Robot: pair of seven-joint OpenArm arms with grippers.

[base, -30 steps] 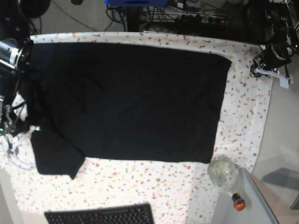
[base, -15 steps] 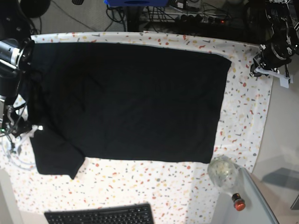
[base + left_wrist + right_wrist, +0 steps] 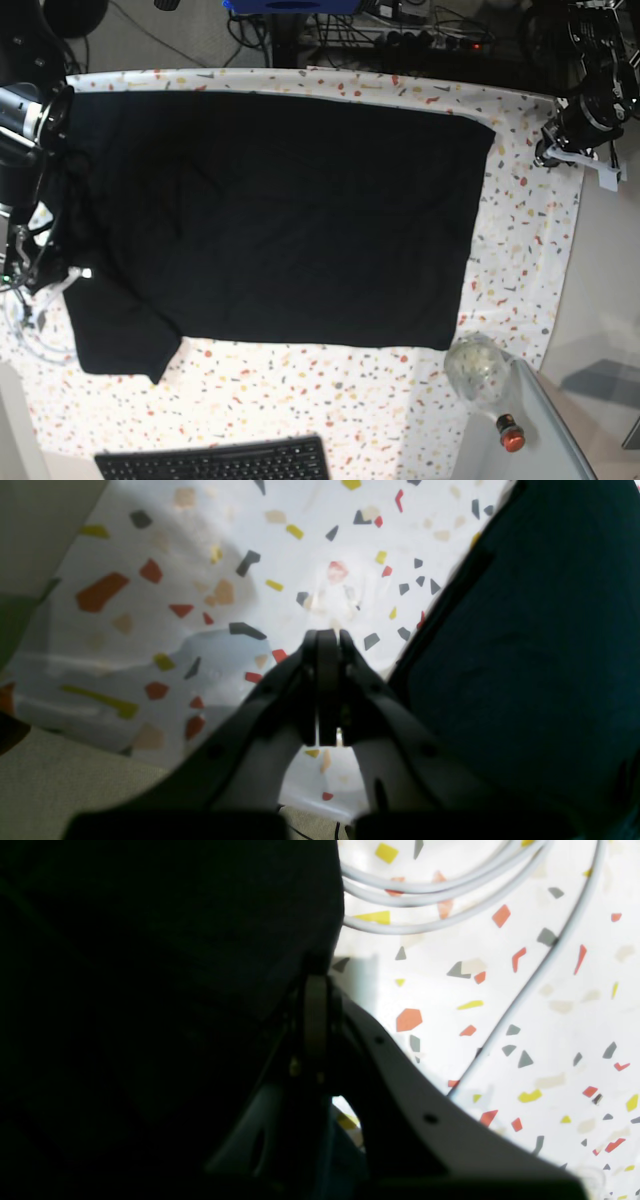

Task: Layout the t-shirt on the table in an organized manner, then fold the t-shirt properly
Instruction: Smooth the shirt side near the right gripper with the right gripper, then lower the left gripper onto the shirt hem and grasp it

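The black t-shirt (image 3: 280, 210) lies spread flat over most of the speckled table (image 3: 330, 395), with one sleeve (image 3: 115, 330) pointing toward the front left. At that sleeve's upper edge, my right gripper (image 3: 74, 276) is shut on the t-shirt's shoulder edge. In the right wrist view the dark t-shirt (image 3: 150, 990) covers the left half and meets the closed right gripper (image 3: 316, 982). My left gripper (image 3: 549, 152) is at the table's far right corner. Its jaws are pressed together and hold nothing, seen close as the left gripper (image 3: 327, 636) over the bare cloth, beside the t-shirt (image 3: 540, 630).
White cables (image 3: 425, 887) loop on the cloth beside the right gripper, and the same cables (image 3: 25, 335) show at the table's left edge. A black keyboard (image 3: 215, 462) lies at the front. A crumpled clear plastic item (image 3: 475, 366) and a red-capped bottle (image 3: 511, 432) are at the front right.
My right gripper has gone from open to shut at the sleeve's edge, shifting slightly. The left arm and the t-shirt's body have not moved.
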